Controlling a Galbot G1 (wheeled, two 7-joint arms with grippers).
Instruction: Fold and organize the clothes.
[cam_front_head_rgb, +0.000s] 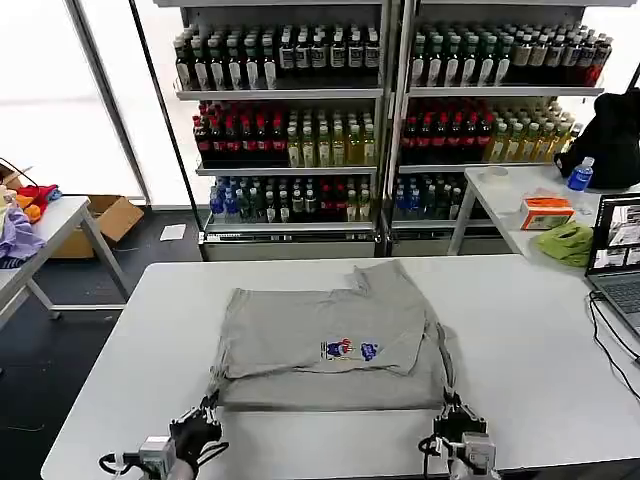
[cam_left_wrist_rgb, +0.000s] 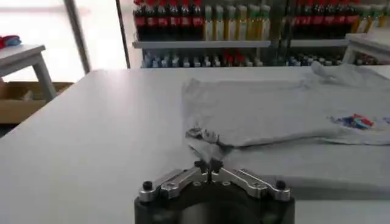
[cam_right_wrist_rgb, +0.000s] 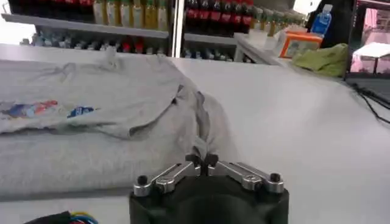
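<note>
A light grey short-sleeved shirt (cam_front_head_rgb: 320, 325) lies in the middle of the white table (cam_front_head_rgb: 520, 350), its multicoloured chest print (cam_front_head_rgb: 350, 350) facing up. Its upper layer is folded over a wider grey layer beneath. My left gripper (cam_front_head_rgb: 208, 408) sits at the near left corner of the shirt (cam_left_wrist_rgb: 274, 109), and in the left wrist view the gripper (cam_left_wrist_rgb: 208, 164) is shut on a pinch of that corner. My right gripper (cam_front_head_rgb: 450, 408) is at the near right corner. In the right wrist view the gripper (cam_right_wrist_rgb: 202, 159) is shut on a strip of the shirt (cam_right_wrist_rgb: 91, 97).
A laptop (cam_front_head_rgb: 618, 250) and black cables (cam_front_head_rgb: 610, 340) lie at the table's right edge. Behind them, a side table holds a lime-green cloth (cam_front_head_rgb: 565, 243), an orange box (cam_front_head_rgb: 547, 212) and a blue bottle (cam_front_head_rgb: 580, 174). Drink shelves (cam_front_head_rgb: 290, 130) stand behind; another table (cam_front_head_rgb: 40, 235) is on the left.
</note>
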